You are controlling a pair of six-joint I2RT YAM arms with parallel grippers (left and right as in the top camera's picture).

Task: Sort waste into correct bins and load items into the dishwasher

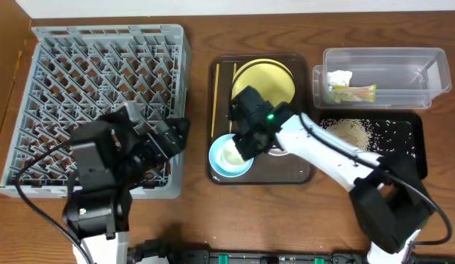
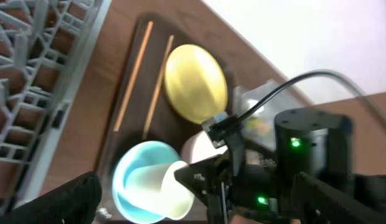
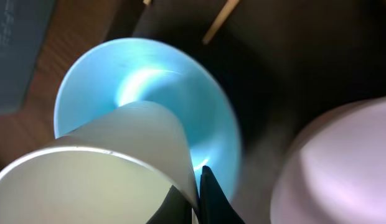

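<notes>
My right gripper is shut on the rim of a pale white cup, held tilted in the light blue bowl on the brown serving tray. The cup and bowl also show in the left wrist view. The white bowl sits right beside them, mostly under the arm. The yellow plate and the chopsticks lie on the same tray. My left gripper is open and empty by the grey rack's front right corner.
The clear tub at the back right holds the white tissue and the green-yellow wrapper. The rice heap lies on the black tray in front of it, with grains scattered.
</notes>
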